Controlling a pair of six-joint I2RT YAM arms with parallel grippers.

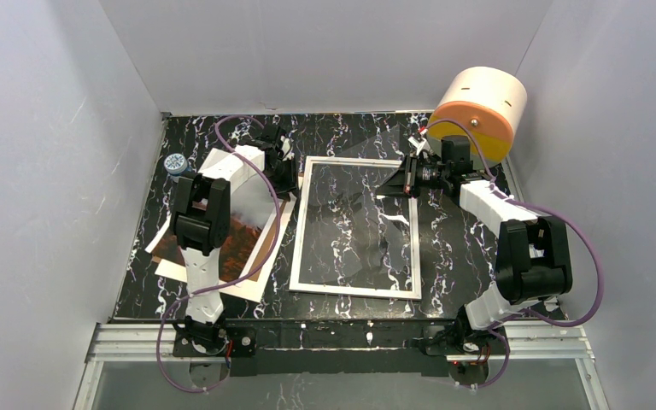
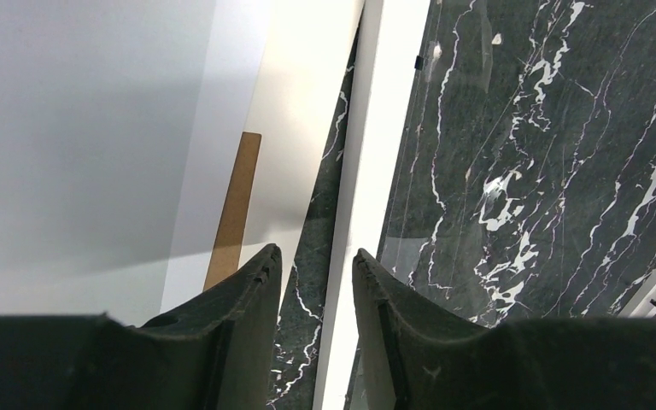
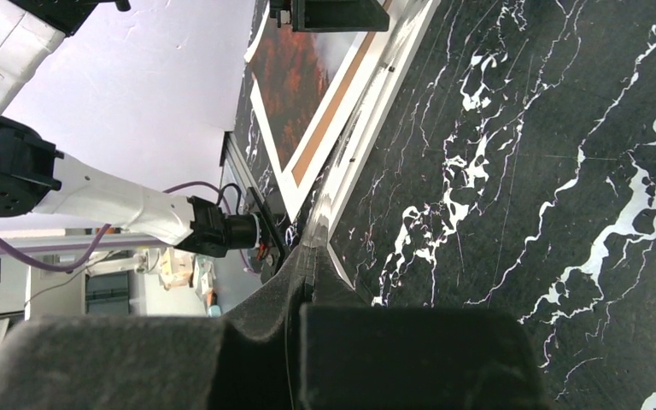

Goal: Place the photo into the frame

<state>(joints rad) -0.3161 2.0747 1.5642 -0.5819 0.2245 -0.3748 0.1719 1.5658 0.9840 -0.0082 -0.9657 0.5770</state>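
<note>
Dark fingers (image 2: pixel 252 290) of the left gripper (image 2: pixel 316 254) fill the bottom of its wrist view, standing partly apart with nothing clamped between them. Through the gap show a strip of the black, white-veined marble table (image 1: pixel 461 256) and the left side of the large flat rectangular picture frame with a narrow white rim (image 1: pixel 354 290). This gripper hangs over the frame's far left corner. The right gripper (image 3: pixel 307 252) is at the frame's far right corner with its fingers pressed together; whether anything thin is pinched there I cannot tell. The frame lies flat in the middle of the table, and the marble shows through its clear pane. Just left of it, askew and partly under the left arm, lies the large paper photo of red-orange forest with a white border (image 1: pixel 241 246), near the table's left edge. A plain brown backing board (image 2: pixel 235 205) shows as a strip along the photo's side nearest the frame. A white-and-orange drum (image 1: pixel 478 111) sits at the far right corner, and a small blue-grey round object (image 1: pixel 175 162) near the far left.
</note>
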